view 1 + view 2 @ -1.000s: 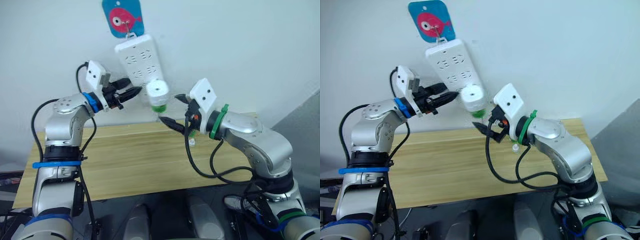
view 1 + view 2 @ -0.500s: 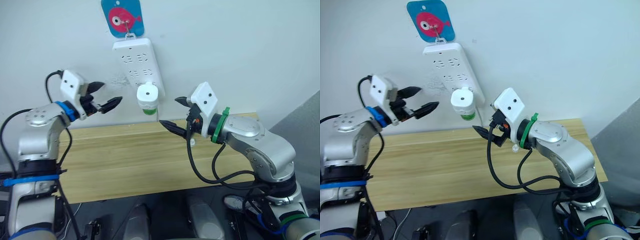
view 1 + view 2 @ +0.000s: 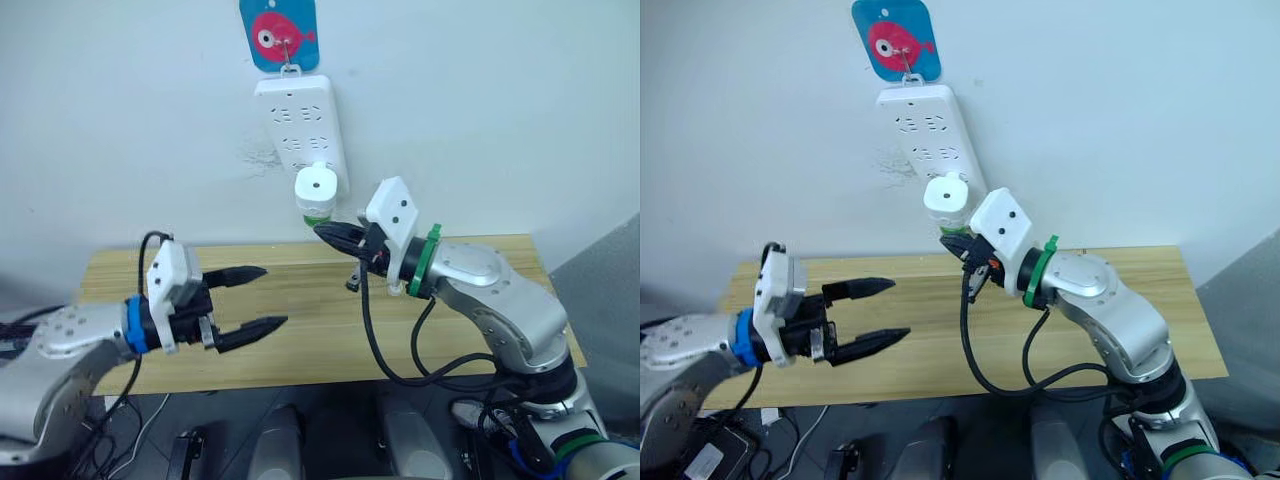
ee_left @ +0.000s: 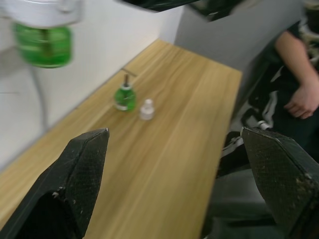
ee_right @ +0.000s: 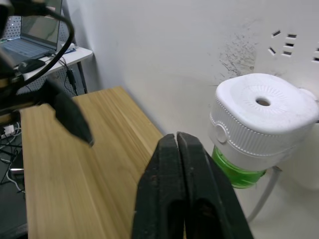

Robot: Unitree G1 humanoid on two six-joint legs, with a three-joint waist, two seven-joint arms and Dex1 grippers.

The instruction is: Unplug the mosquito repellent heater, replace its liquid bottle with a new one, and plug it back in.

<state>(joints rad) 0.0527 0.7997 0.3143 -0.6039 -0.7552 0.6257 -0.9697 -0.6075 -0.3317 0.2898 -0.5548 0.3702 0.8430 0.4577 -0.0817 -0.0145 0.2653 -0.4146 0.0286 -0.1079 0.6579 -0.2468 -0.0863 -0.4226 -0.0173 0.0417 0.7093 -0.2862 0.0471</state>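
Heater plugged in strip, upright, green bottle down; left end effector apart, right end effector together.

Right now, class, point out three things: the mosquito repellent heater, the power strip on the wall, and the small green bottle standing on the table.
mosquito repellent heater [image 3: 317, 187], left eye view, white vented face.
power strip [image 3: 296, 118], left eye view, socket face.
small green bottle [image 4: 124, 97], left wrist view, green body.

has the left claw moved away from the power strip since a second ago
Yes. The left claw was up beside the power strip on the wall; now it hangs open over the table, well away from the strip.
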